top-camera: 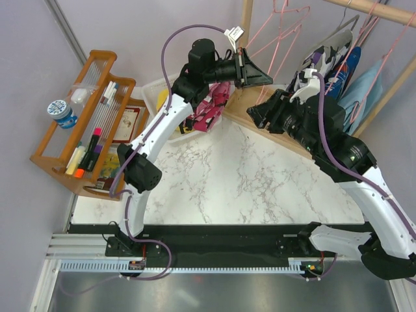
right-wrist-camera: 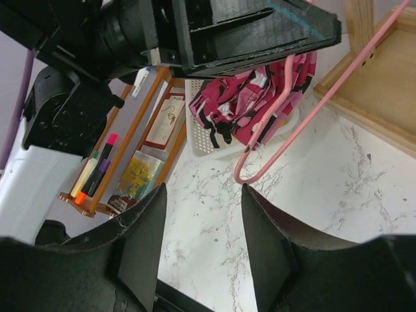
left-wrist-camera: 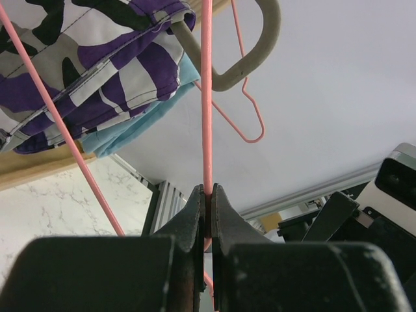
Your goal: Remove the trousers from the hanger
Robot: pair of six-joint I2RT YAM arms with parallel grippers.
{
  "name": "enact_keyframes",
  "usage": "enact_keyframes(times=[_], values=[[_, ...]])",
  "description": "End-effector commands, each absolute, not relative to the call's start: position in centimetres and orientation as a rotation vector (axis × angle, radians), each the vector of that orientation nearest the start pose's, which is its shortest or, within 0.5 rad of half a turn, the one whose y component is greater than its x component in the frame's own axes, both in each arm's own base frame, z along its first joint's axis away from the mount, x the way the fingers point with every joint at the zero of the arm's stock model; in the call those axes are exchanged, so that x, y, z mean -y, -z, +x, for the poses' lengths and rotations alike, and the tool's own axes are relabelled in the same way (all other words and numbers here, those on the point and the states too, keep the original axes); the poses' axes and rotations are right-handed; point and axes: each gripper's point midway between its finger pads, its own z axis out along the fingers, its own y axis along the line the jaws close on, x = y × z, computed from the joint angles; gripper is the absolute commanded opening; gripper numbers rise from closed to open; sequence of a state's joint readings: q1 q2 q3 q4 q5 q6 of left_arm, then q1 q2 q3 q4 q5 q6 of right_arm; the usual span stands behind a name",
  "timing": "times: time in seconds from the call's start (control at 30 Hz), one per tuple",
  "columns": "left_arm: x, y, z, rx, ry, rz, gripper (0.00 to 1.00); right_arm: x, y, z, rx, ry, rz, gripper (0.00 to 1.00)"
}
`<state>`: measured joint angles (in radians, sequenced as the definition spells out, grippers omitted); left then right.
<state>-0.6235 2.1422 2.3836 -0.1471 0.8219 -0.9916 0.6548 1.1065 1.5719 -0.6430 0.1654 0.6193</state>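
Observation:
My left gripper (left-wrist-camera: 208, 192) is shut on the thin wire of a pink hanger (left-wrist-camera: 207, 117), held high over the table's far side (top-camera: 259, 73). The hanger's lower bent corner (right-wrist-camera: 250, 174) hangs bare, just above my right gripper's right fingertip. My right gripper (right-wrist-camera: 203, 195) is open, nothing between its fingers, and sits below the left one (top-camera: 263, 112). The pink camouflage trousers (right-wrist-camera: 244, 104) lie bunched in a white basket (right-wrist-camera: 207, 146) behind the hanger (top-camera: 211, 107). I cannot tell whether they still touch the wire.
A wooden rail at the back right carries more pink hangers (top-camera: 286, 29), a purple-white camouflage garment (left-wrist-camera: 97, 58), a light blue garment (left-wrist-camera: 133, 127) and a grey hanger (left-wrist-camera: 257, 49). The rack's wooden base (right-wrist-camera: 374, 97) lies to the right. A wooden organiser with markers (top-camera: 84, 140) stands at the left.

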Motion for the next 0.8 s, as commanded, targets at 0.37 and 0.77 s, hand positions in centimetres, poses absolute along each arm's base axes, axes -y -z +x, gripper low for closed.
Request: enact_keyframes(times=[0.37, 0.77], values=[[42.7, -49.3, 33.3, -1.661, 1.811, 0.534, 0.02, -19.2, -44.6, 30.5, -1.708, -0.794, 0.099, 0.50], [42.8, -49.7, 33.4, -1.652, 1.819, 0.529, 0.02, -21.3, -42.7, 31.3, -1.734, -0.915, 0.117, 0.40]])
